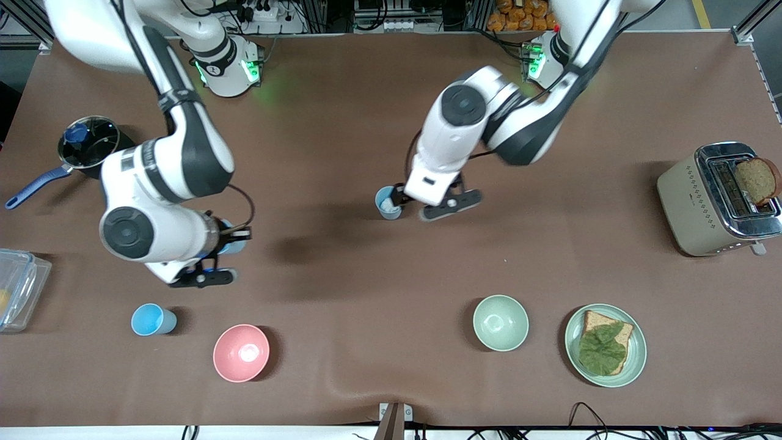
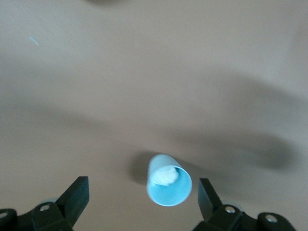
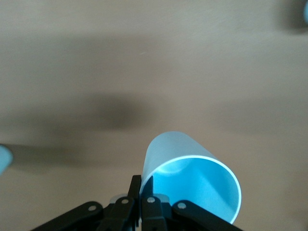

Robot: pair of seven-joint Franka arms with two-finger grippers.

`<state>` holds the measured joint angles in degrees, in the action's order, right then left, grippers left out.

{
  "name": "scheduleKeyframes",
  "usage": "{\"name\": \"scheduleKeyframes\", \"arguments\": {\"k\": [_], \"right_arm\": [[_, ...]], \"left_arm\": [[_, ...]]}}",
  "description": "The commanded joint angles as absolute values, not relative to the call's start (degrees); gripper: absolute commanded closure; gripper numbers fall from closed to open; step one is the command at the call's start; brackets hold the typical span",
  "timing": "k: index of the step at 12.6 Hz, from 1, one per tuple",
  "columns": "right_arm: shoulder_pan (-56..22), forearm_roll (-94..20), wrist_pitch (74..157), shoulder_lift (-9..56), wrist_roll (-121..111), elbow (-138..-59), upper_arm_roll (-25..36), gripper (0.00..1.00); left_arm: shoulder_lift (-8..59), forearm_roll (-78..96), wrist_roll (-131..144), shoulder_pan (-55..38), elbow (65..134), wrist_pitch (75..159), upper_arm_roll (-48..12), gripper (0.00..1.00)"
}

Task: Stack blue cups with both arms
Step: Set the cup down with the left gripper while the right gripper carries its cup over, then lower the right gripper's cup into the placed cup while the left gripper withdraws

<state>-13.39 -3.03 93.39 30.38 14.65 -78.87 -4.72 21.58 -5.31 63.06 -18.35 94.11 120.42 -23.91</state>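
Observation:
My left gripper point(image 1: 408, 198) is open, high over the middle of the table, with a light-blue cup point(image 1: 388, 203) beside it. In the left wrist view this cup point(image 2: 168, 180) stands upright with a white lump inside, below the spread gripper point(image 2: 142, 199) and closer to one finger point(image 2: 207, 195). My right gripper point(image 1: 221, 245) is shut on the rim of a second blue cup point(image 1: 237, 245), held tilted above the table; in the right wrist view the gripper point(image 3: 143, 187) pinches the cup's wall point(image 3: 192, 183). A third blue cup point(image 1: 153, 319) stands nearer the front camera.
A pink bowl point(image 1: 241, 352) and a pale green bowl point(image 1: 501, 322) sit near the front edge, beside a green plate point(image 1: 636, 357) with bread and a leaf. A toaster point(image 1: 690, 201) stands at the left arm's end; a pot point(image 1: 88, 143) and a clear container point(image 1: 15, 287) stand at the right arm's end.

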Motion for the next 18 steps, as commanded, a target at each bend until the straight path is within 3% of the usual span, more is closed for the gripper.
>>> {"name": "scheduleKeyframes", "arguments": {"k": [1, 9, 14, 18], "right_arm": [[-19.31, -6.75, 92.11, 29.18, 23.51, -78.75, -4.13, 1.0], [-38.56, -9.93, 100.71, 30.84, 48.32, -77.87, -3.87, 1.0], [-42.26, -9.41, 109.41, 34.88, 52.29, -77.61, -3.61, 1.0], [-43.33, -6.69, 110.48, 39.46, 53.17, -74.01, -3.52, 1.0]], "left_arm": [[13.65, -6.68, 55.93, -12.59, 96.06, 113.76, -24.08, 0.0], [4.75, -5.71, 34.74, 4.03, 95.98, 104.07, -24.17, 0.0], [5.45, -5.71, 28.3, 8.7, 96.41, 102.04, -24.08, 0.0], [5.98, -5.71, 28.3, 10.02, 96.33, 102.04, -24.08, 0.0]]}}
